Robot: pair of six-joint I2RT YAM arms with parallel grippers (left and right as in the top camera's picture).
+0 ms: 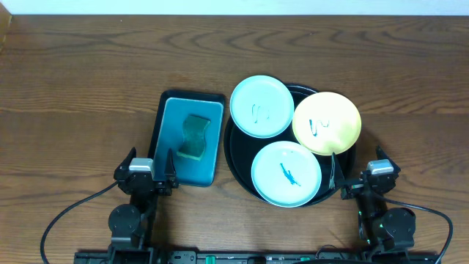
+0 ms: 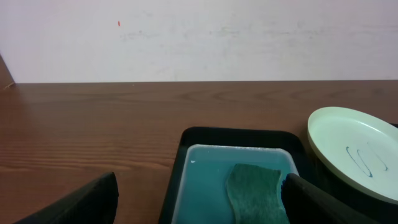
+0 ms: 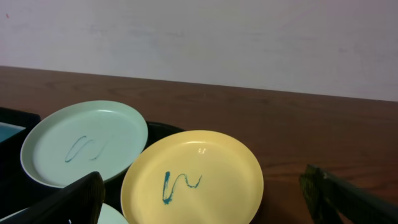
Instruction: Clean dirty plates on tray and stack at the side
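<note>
Three plates lie on the round black tray (image 1: 236,158). A pale mint plate (image 1: 261,106) sits at the tray's back left, a yellow plate (image 1: 327,122) at the back right, and a second mint plate (image 1: 286,174) at the front. Each has a teal scribble on its face. My left gripper (image 1: 152,170) is open and empty at the front edge, left of the tray. My right gripper (image 1: 359,176) is open and empty, front right of the tray. The right wrist view shows the yellow plate (image 3: 193,177) and the back mint plate (image 3: 84,149). The left wrist view shows the back mint plate (image 2: 354,155).
A rectangular teal tray (image 1: 187,139) with a dark rim lies left of the black tray and holds a green sponge (image 1: 194,136). It also shows in the left wrist view (image 2: 205,180) with the sponge (image 2: 255,193). Bare wooden table (image 1: 80,88) stretches left and behind.
</note>
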